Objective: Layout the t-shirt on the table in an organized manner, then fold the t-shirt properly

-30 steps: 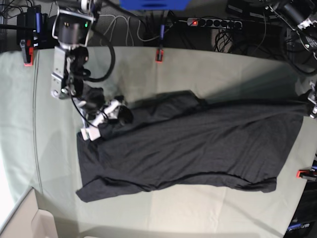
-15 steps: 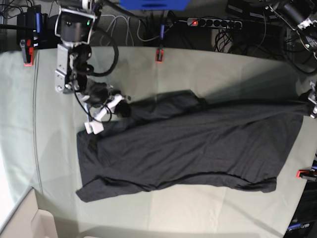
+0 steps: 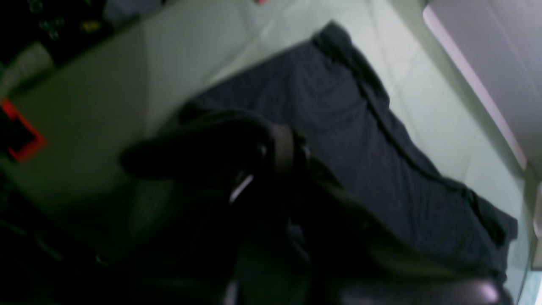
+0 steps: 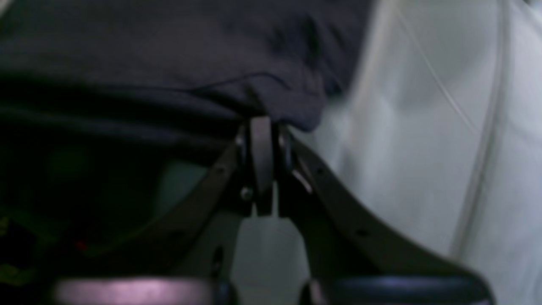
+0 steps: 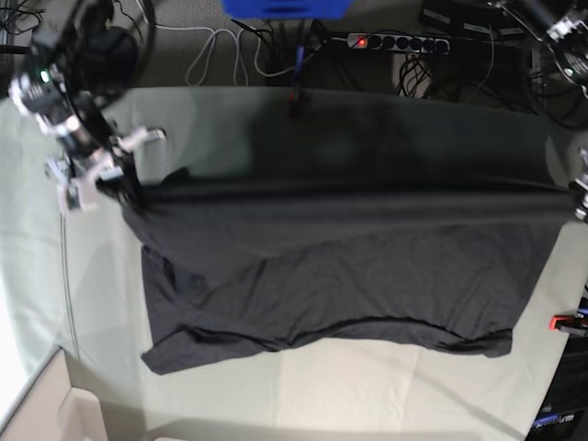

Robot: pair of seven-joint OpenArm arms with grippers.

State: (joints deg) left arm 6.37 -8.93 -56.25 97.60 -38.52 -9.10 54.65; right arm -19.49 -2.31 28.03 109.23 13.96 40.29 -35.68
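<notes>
The right pincer is clamped tight on an edge of the t-shirt; plain black, creased cloth stretches from it across the pale bench to the left pincer, closed on the far corner, where the shirt hangs taut

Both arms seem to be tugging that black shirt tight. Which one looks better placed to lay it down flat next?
Probably the right. The right gripper is shut on a corner of the t-shirt, raised with bare table around it. The left gripper pins the opposite end at the table's edge, more an anchor.
</notes>
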